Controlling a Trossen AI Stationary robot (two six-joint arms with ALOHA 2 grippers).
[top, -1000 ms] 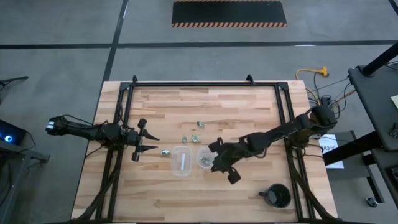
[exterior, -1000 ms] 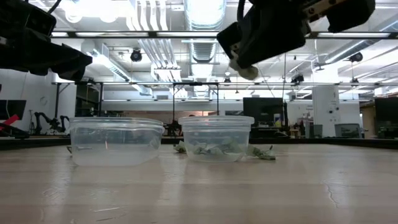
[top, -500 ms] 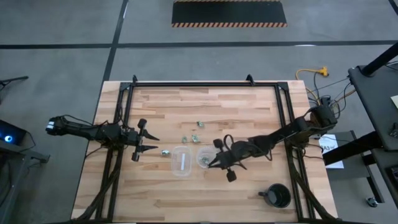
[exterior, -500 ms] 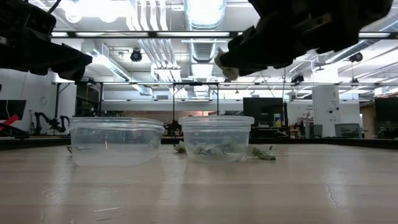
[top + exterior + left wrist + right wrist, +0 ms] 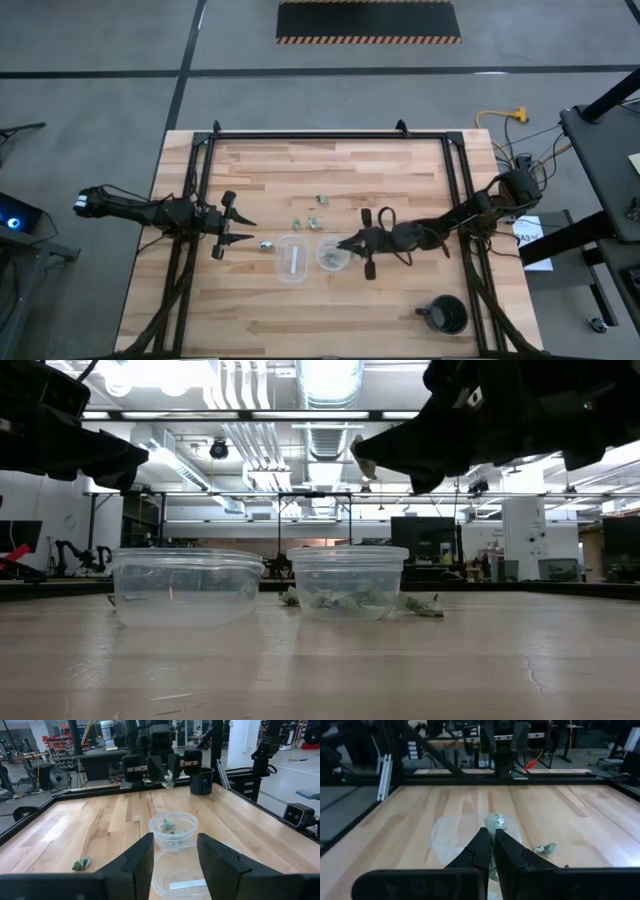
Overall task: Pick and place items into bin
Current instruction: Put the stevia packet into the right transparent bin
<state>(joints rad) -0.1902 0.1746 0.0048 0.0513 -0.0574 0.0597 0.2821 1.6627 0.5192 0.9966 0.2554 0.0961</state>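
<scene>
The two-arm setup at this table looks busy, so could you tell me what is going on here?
The right gripper is shut on a small pale green piece and holds it above the clear cup that already has several pieces in it. The left gripper waits open near the table's left side. A few more pieces lie loose on the wooden table. A second clear cup sits beside the first.

Tiny pale green and silvery items — several in the right cup, loose ones on the wood beyond it, one pinched above that cup — crumpled.
</scene>
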